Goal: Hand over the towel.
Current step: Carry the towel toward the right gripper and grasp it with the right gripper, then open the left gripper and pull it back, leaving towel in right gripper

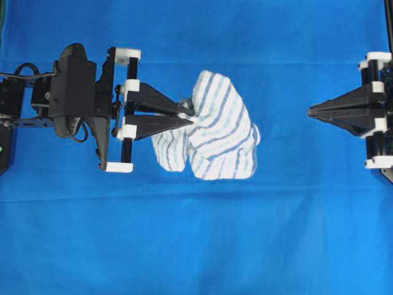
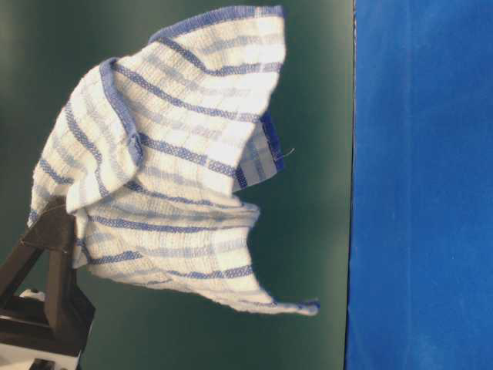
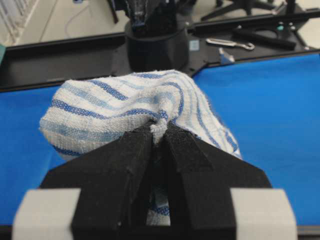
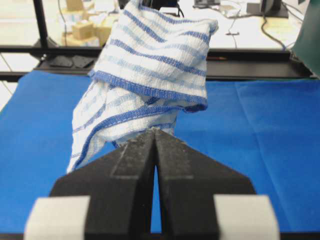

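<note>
The towel [image 1: 212, 126], white with blue and grey stripes, hangs bunched in the air over the blue sheet. My left gripper [image 1: 189, 116] is shut on a pinch of its left edge; in the left wrist view the cloth [image 3: 125, 105] bulges just beyond the closed tips [image 3: 159, 129]. The table-level view shows the towel [image 2: 169, 162] draped above a black finger [image 2: 54, 254]. My right gripper [image 1: 311, 112] is shut and holds nothing, pointing left at the towel from some way off to the right. From the right wrist view the towel [image 4: 150, 70] hangs ahead of the closed tips [image 4: 155, 131].
A large plain blue sheet [image 1: 196, 246] covers the table. Black frame rails [image 3: 60, 55] and loose tools [image 3: 230, 44] lie beyond the sheet's far edge in the left wrist view. A dark green backdrop [image 2: 308, 270] stands behind the towel in the table-level view.
</note>
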